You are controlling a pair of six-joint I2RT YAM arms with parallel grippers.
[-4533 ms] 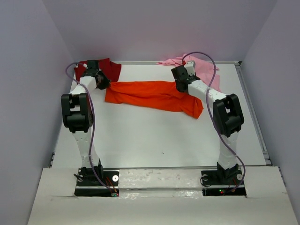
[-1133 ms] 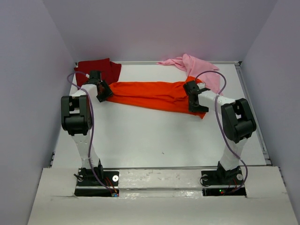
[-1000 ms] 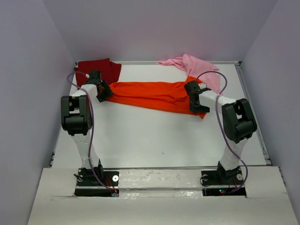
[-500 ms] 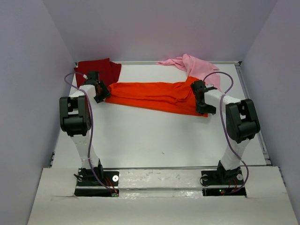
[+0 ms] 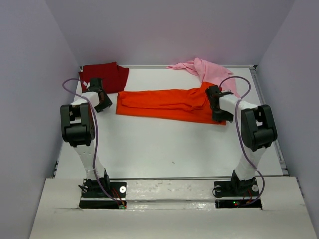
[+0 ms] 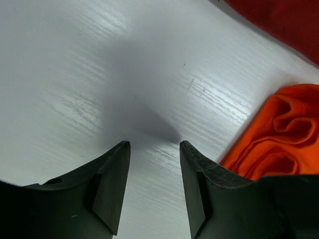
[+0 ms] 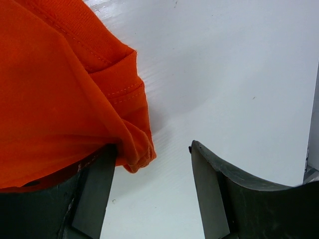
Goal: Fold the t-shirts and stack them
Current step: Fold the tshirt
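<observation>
The orange t-shirt (image 5: pixel 169 103) lies as a long flat band across the back half of the white table. The dark red t-shirt (image 5: pixel 105 75) sits in the back left corner and the pink t-shirt (image 5: pixel 205 68) is bunched at the back right. My left gripper (image 5: pixel 103 103) hovers open over bare table just left of the orange shirt's end (image 6: pixel 279 137), with nothing between its fingers. My right gripper (image 5: pixel 222 117) stands open at the orange shirt's right corner. That corner's hem (image 7: pixel 137 157) rests against the left finger, with bare table across the gap.
The white table (image 5: pixel 164 144) is boxed in by grey walls on three sides. A raised rail (image 5: pixel 269 119) runs along its right edge. The dark red shirt (image 6: pixel 284 20) shows at the top right of the left wrist view.
Both grippers moved outward, the left one off the orange shirt's left end, the right one to its right corner. The orange shirt shifted right and lies straighter.
</observation>
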